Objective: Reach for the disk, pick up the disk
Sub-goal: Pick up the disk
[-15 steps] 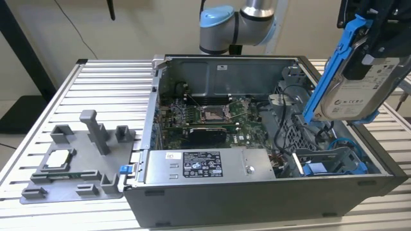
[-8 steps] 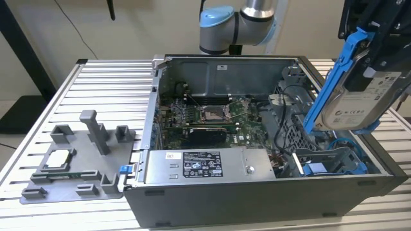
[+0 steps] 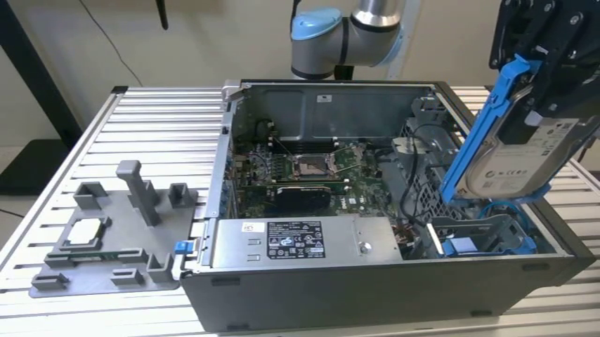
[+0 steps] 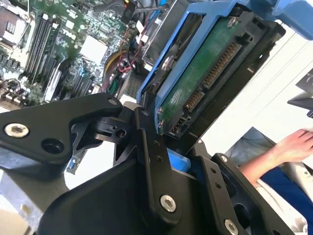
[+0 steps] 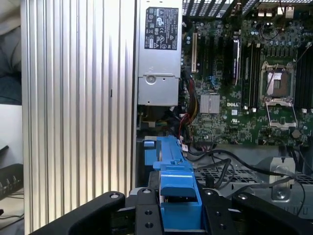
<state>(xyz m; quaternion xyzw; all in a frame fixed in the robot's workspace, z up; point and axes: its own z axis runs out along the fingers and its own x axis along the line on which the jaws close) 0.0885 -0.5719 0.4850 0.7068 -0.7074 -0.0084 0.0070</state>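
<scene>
The disk (image 3: 525, 158), a silver-grey drive with a white label in bright blue carrier rails, hangs tilted above the right end of the open computer case (image 3: 375, 281). My gripper (image 3: 541, 98) comes down from the upper right and is shut on the disk's top end. In the second wrist view the disk (image 4: 205, 73) shows its green circuit-board underside, and the black fingers (image 4: 151, 161) clamp its blue rail. In the first wrist view the blue carrier (image 5: 177, 193) sits between the gripper's (image 5: 178, 213) black fingers, above the case interior.
Below the disk is a blue drive bay (image 3: 487, 242). The case holds a motherboard (image 3: 310, 165) and a long grey power supply box (image 3: 300, 242). A grey fixture (image 3: 103, 246) with a small chip sits on the slatted table (image 3: 159, 126). A person's hand (image 4: 293, 147) is nearby.
</scene>
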